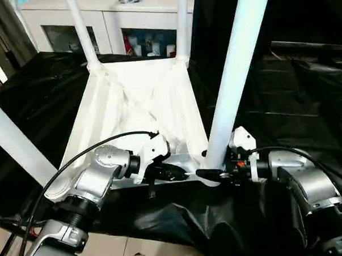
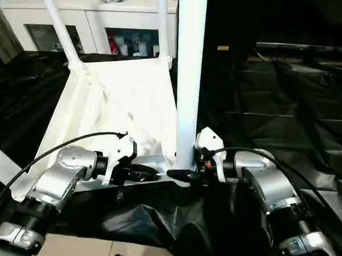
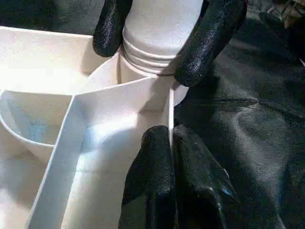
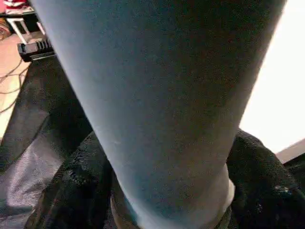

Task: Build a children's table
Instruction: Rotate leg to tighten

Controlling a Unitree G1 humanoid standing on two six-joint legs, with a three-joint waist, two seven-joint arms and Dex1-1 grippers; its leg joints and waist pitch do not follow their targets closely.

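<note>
While the tabletop (image 1: pixel 142 112) lay underside-up near the front edge of the black-draped work table (image 1: pixel 306 99), the head views showed the right gripper (image 1: pixel 210 173) clamped round the near-right leg (image 1: pixel 234 74) just above its corner socket. Two far legs (image 1: pixel 83 31) stood upright in the far corners and another leg (image 1: pixel 13 143) slanted at the near-left corner. The left gripper (image 1: pixel 161 174) sat at the tabletop's near edge. A white cabinet (image 1: pixel 98 20) stood behind the table.

Left wrist view: the left gripper's fingers (image 3: pixel 155 186) were pinched narrow on a thin rib (image 3: pixel 170 114) beside the corner socket (image 3: pixel 109 78); the ribbed leg end (image 3: pixel 152 52) sat partly in it, the other gripper's fingers (image 3: pixel 209 43) on both sides.

Right wrist view: the leg (image 4: pixel 157 105) passed close between black fingers (image 4: pixel 81 191).

Judgement: hollow plastic, light, stiff, smooth and slippery; long legs lever easily, so gripping low near the socket suits, and ribs give the tabletop's firmest hold.
</note>
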